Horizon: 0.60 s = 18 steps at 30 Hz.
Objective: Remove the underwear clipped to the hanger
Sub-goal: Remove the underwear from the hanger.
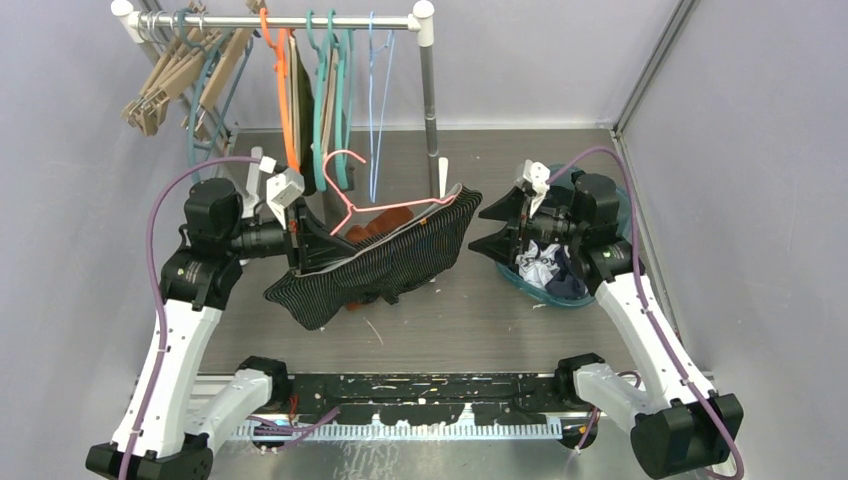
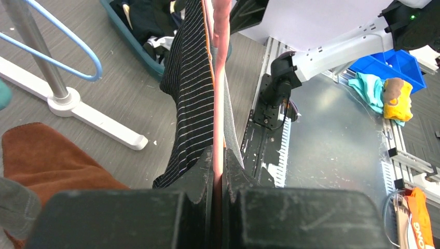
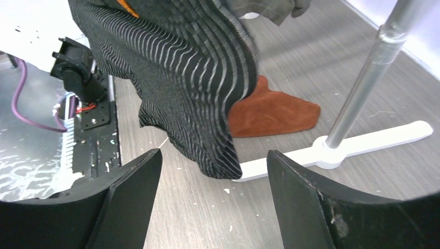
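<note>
Setting: Grey wood-grain table walled in pale panels, clothes rail standing behind the pink hanger.
Left gripper: fingers pressed together on the hanger's left end, holding it clear of the table with the bar tilted up to the right.
Right gripper: just off the hanger's right end, fingers spread wide with nothing between them, facing the cloth.
Underwear: hung from the hanger, draped below and in front of it, lower left corner sagging furthest.
Look: near-black with fine pale stripes, wide, soft, heavily folded. Clips hard to make out, only a sliver of orange at the top edge.
Step in hand: judged to be the right arm's approach for the pull.
Doing it well: hanger kept steady. Thick pinch of fabric high up, close under the hanger's right end. Pull down and away from the bar, not sideways, so the hanger does not twist in the left grip.
Nearby: rust-brown cloth on the table beneath the hanger, teal basket to the hanger's right.
</note>
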### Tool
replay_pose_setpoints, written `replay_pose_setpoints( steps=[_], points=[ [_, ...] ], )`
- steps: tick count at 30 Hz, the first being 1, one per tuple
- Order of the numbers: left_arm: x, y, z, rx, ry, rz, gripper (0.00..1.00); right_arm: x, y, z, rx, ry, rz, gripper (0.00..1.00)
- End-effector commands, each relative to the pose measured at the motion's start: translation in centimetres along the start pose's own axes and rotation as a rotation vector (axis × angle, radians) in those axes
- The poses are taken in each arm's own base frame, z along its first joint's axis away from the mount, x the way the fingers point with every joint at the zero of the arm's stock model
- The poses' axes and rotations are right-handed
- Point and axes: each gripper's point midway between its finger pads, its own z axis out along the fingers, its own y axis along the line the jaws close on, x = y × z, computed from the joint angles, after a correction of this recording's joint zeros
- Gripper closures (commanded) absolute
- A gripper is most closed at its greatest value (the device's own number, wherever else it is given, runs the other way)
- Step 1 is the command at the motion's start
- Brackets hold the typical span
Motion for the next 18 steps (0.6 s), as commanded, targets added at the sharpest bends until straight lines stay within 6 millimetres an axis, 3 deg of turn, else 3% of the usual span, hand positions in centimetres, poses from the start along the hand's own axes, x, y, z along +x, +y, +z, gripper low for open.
replay_pose_setpoints(
  steps=[1, 8, 18],
  points=[
    [-0.5, -1.5, -0.4, 0.064, -0.024, 0.103, 1.00, -4.4, 0.5, -1.4, 0.043, -0.035, -0.188, 0.19],
    [1.8, -1.4, -0.6, 0.074, 0.034, 0.121, 1.00, -5.5, 1.0, -1.9, 0.015, 0.015, -0.269, 0.17],
    [3.2, -1.3, -0.7, 0.075, 0.061, 0.119, 1.00, -4.5, 3.9, 0.2, -0.172, 0.086, -0.264, 0.38]
  ],
)
